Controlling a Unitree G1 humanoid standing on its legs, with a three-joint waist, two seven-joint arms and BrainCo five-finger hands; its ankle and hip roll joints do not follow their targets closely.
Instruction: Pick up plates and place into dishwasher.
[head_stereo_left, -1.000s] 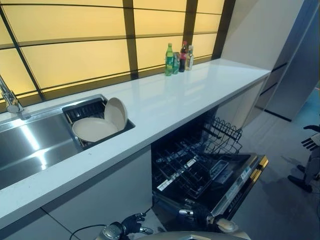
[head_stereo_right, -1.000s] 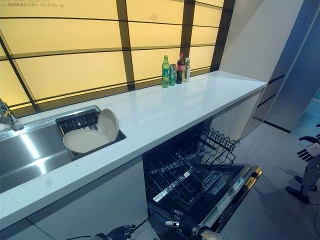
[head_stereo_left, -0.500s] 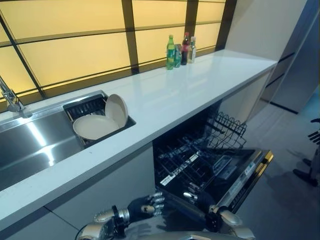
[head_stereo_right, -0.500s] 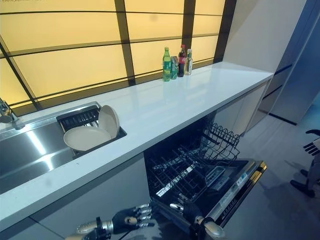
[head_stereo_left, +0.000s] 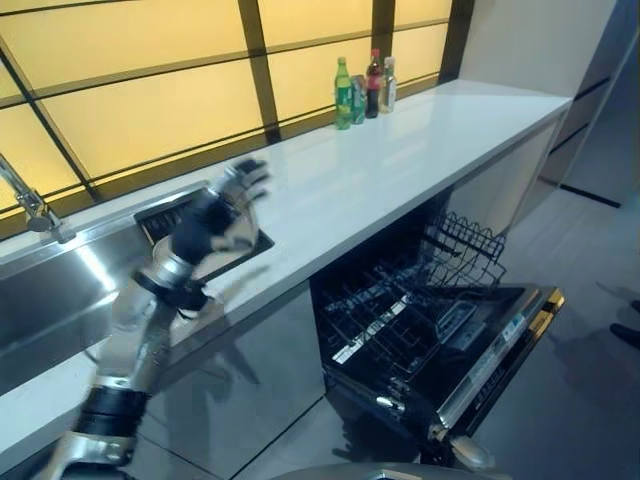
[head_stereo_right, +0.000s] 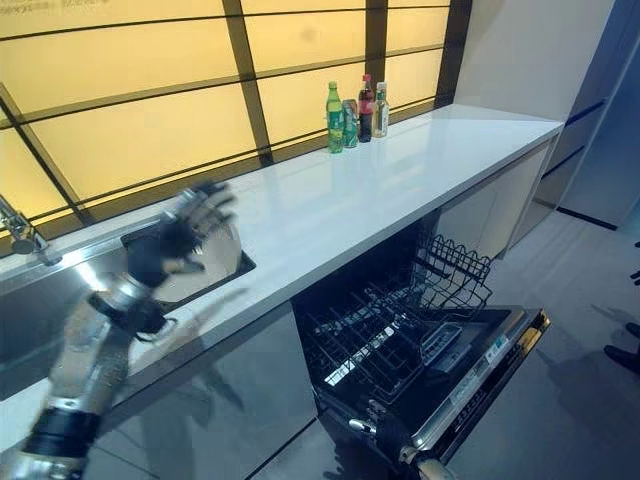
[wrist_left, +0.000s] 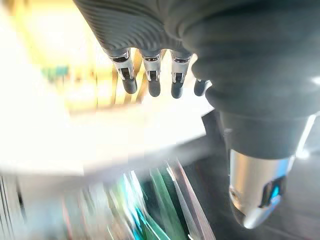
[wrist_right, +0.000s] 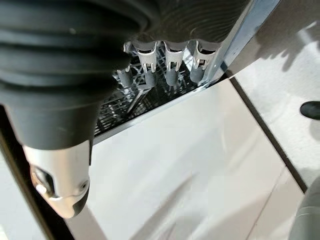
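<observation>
Reach phase, I judge: I have the left robot hand (head_stereo_left: 215, 215) raised over the sink's drainer end, going for the plates, nothing picked yet. Its fingers are spread and fairly straight, holding nothing; the left wrist view shows the same, fingertips (wrist_left: 151, 86) in an open row with nothing between them and the thumb.

Plates (head_stereo_right: 205, 268) sit in the dark drain rack (head_stereo_left: 158, 218) at the sink's (head_stereo_left: 55, 290) right end, next to the white bench (head_stereo_left: 400, 160). From the head views the hand covers most of them; I see only a pale edge under and beside the palm. I cannot tell whether the fingers touch a plate or hover just above.

Right robot hand (wrist_right: 167, 70) is low by the open dishwasher door (head_stereo_left: 495, 355), fingers relaxed and empty in its wrist view, rack wires past the tips.

Dishwasher (head_stereo_right: 400, 350) stands open under the bench, lower rack (head_stereo_left: 400, 320) pulled out and looking empty, well apart from the plates, to the robot's right.

Next move, my call: lower the left hand, get thumb and fingers on one plate's rim, lift it clear of the rack, then carry right and down to the lower rack. Bottles (head_stereo_left: 362, 88) at the bench's far end are out of the way.
</observation>
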